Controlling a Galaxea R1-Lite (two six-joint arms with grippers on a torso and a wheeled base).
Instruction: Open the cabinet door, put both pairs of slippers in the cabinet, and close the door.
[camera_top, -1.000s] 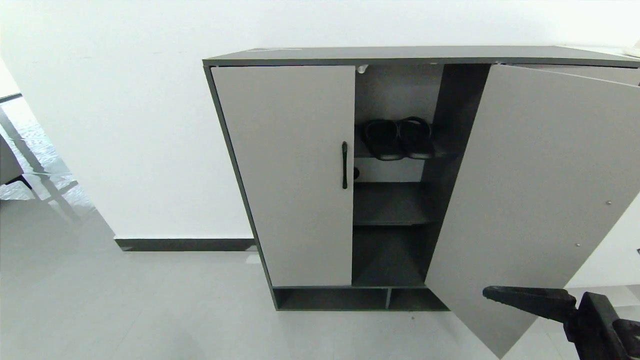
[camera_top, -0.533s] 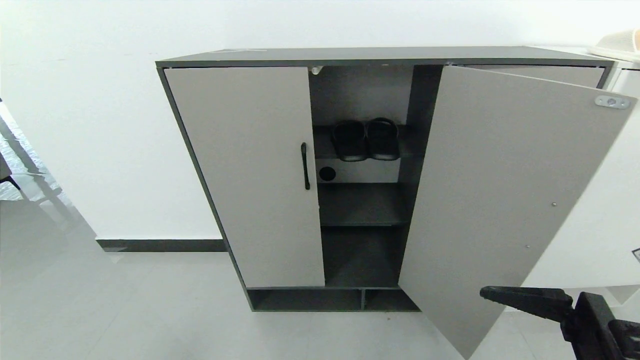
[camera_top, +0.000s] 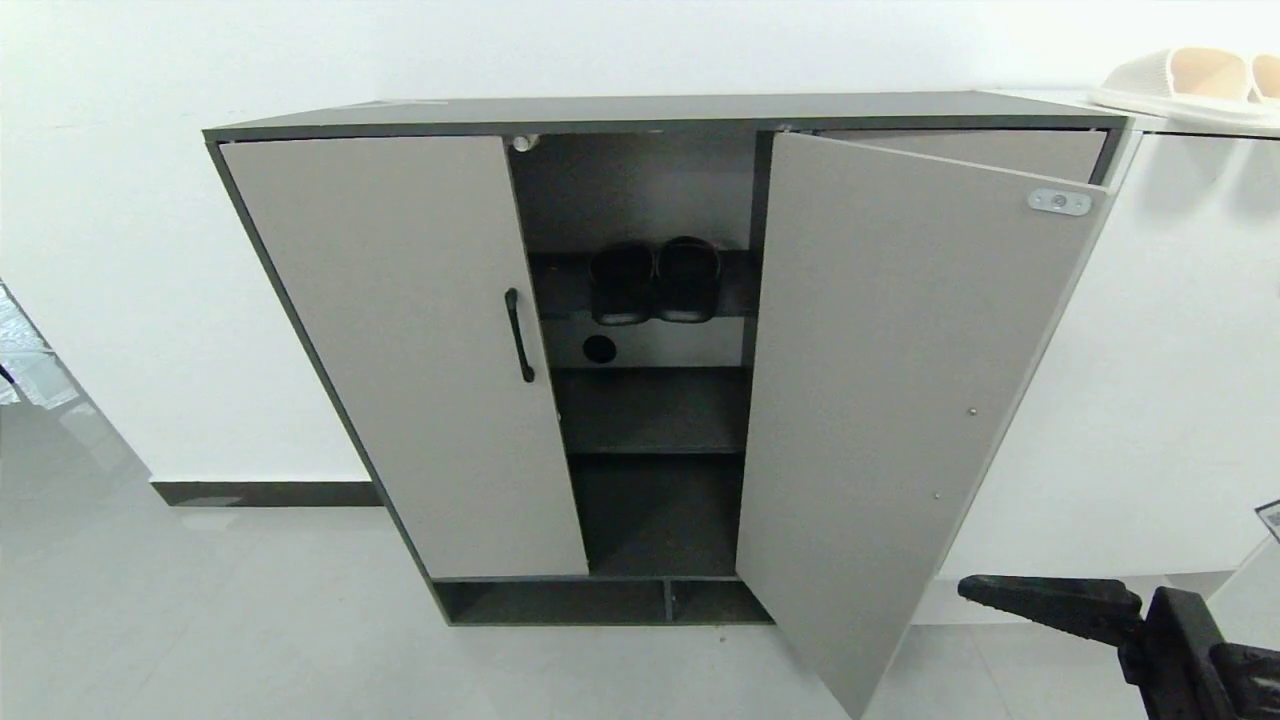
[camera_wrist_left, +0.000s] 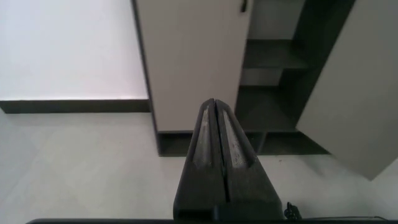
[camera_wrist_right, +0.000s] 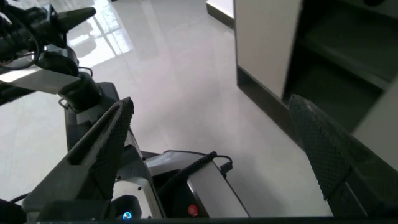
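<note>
Only the right end effector shows in the head view, nearest the camera, low and well apart from the cabinet. The left end effector (camera_wrist_left: 214, 109) is clenched, its two fingers pressed flat together with nothing between them, and hangs above the glossy grey floor (camera_top: 250, 620) in front of the cabinet's base. The right end effector (camera_wrist_right: 210, 102) is released, its dark fingers (camera_wrist_right: 106, 149) spread wide and gripping nothing; in the head view one of them juts in from the lower right corner, just in front of the bottom corner of the open door (camera_top: 900, 400). That door is swung out toward the robot with its inner face showing, a small metal plate (camera_top: 1059, 201) near its upper free corner. Behind it stands the dark-framed cabinet (camera_top: 660, 108), upright against the white wall (camera_top: 150, 250). Its leftmost door (camera_top: 390, 350) is closed and carries a vertical black handle (camera_top: 519, 335) by its right edge. Between the two doors the interior is exposed: two low open compartments (camera_top: 560, 600) at the base, a bare middle shelf (camera_top: 650, 410), a round hole (camera_top: 599, 348) in the back panel, and above it the upper shelf (camera_top: 560, 285). One pair of black slippers (camera_top: 655, 280) rests side by side on that upper shelf, touching each other. The other pair, pale slippers (camera_top: 1180, 80), lies outside the cabinet on top of a white cabinet (camera_top: 1160, 350) just beside its right end.
</note>
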